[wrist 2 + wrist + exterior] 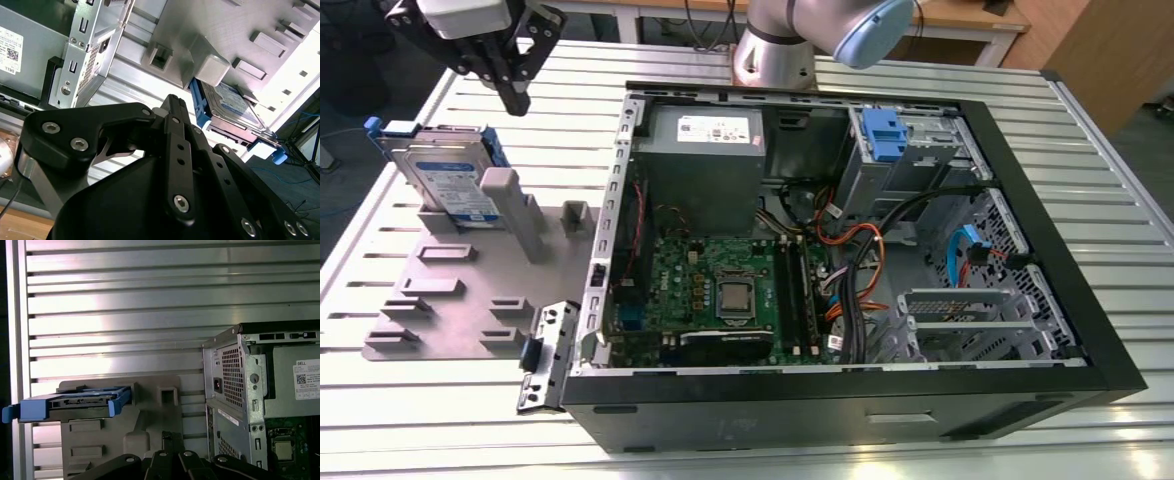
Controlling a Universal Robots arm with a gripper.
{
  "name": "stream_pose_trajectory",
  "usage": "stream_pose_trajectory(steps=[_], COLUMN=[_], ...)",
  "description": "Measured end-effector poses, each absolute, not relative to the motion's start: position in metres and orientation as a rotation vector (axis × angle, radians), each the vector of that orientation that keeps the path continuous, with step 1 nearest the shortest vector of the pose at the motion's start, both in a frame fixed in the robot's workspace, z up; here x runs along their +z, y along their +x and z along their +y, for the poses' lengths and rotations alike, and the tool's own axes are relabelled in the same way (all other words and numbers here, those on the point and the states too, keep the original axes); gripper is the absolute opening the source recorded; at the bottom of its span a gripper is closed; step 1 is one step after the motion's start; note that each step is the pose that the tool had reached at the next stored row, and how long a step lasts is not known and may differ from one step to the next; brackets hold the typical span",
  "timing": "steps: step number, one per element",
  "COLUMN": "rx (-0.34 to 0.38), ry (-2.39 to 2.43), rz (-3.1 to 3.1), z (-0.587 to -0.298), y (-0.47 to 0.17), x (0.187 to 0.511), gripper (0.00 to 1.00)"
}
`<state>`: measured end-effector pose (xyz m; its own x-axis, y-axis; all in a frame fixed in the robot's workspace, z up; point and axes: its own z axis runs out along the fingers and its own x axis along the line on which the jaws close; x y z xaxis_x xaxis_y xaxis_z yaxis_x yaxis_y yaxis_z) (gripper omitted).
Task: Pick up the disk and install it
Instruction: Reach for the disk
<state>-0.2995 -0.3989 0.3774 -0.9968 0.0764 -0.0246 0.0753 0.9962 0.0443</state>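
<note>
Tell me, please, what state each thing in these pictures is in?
Disk: standing on edge in the grey holder, not gripped.
Gripper: shut, empty, hanging near the disk's top, not touching it.
Computer case: lying on its side, side panel off, inside exposed.
Blue bracket: seated in the case's drive bay.

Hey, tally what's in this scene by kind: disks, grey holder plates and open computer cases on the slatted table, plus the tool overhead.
Disk: 1
Grey holder plate: 1
Open computer case: 1
Tool: 1
Total: 4
</note>
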Motion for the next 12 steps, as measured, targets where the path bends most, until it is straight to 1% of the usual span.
stream_pose_trajectory(steps=[12], rx=[0.067], ry=[0.118], rz=[3.113], z=[-0.399], y=[-0.315], x=[0.375], gripper=[0.11])
